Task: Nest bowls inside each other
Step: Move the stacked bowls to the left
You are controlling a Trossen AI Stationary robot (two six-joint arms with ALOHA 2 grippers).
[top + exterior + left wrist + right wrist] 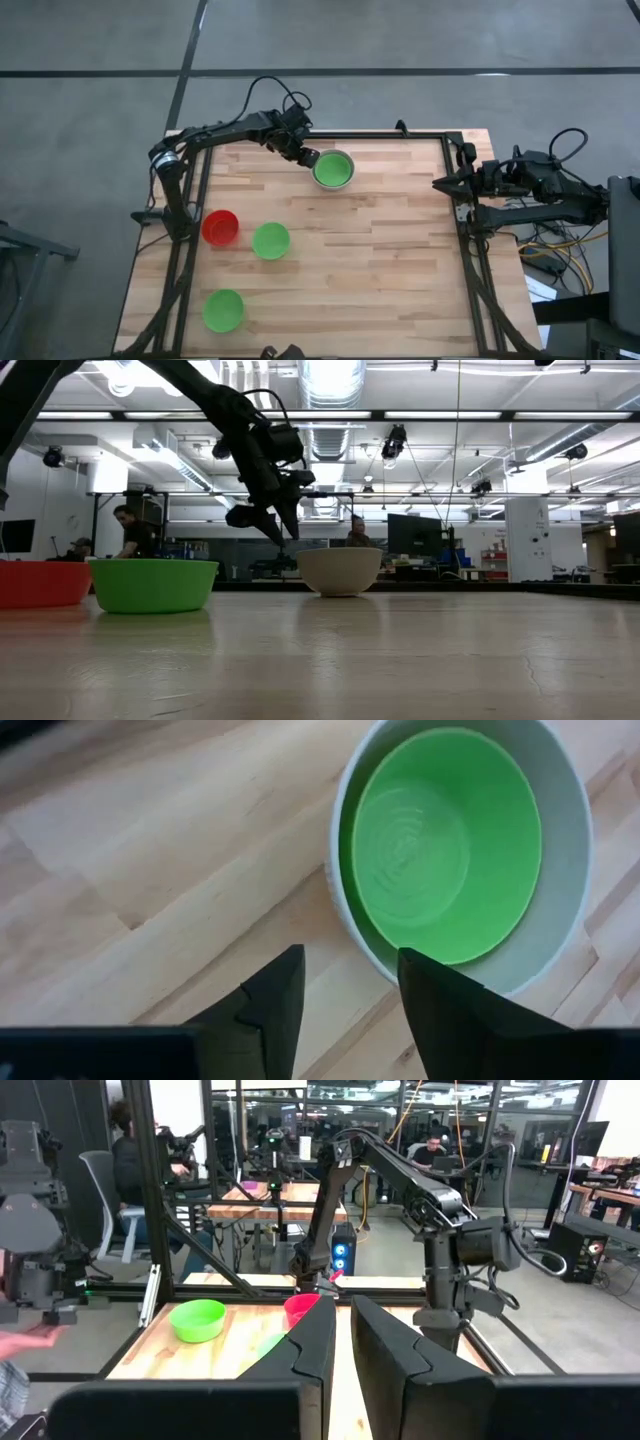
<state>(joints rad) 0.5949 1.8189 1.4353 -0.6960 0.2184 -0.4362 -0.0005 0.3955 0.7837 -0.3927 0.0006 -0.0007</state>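
The left arm reaches from its base at the table's left edge across the far side, bent at the elbow, its wrist angled downward. The left gripper (pixel 309 158) hangs above the table surface, clear of it in the low view (pixel 283 525), fingers pointing down and slightly forward. Its jaws stand apart with nothing between them (the wrist view shows a plain gap between the two dark fingers (pixel 270 1005)). The right arm waits folded at the table's right edge, its forearm lying roughly level. The right gripper (pixel 443 183) points inward toward the table's middle, its fingers (pixel 310 1345) parted by a narrow gap, holding nothing.
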